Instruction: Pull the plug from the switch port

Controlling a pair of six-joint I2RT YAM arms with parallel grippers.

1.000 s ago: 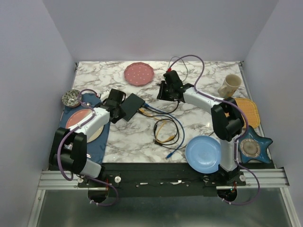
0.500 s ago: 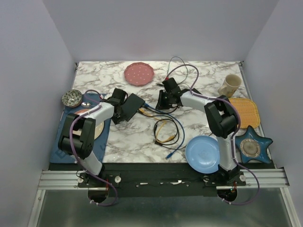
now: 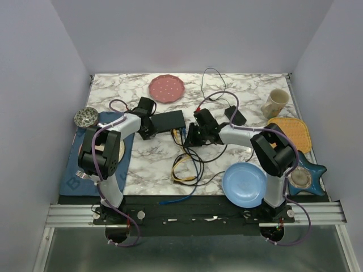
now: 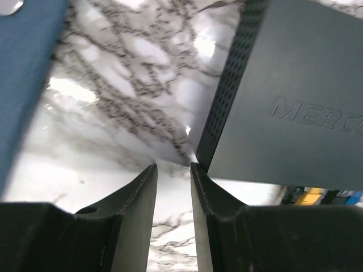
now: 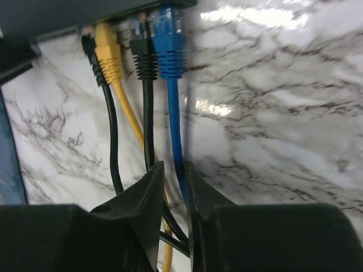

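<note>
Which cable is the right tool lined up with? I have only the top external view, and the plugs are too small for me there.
Observer: In the right wrist view the blue cable runs into the narrow gap of the right tool. I cannot tell if it is clamped.
Operator: Is its plug in the port?
Observer: Yes, the blue plug sits in the switch, rightmost in the row there, beside a black plug.
Operator: And the left tool?
Observer: In the left wrist view the left tool holds nothing. Its fingers are slightly apart, with the tips near a corner of the switch.
</note>
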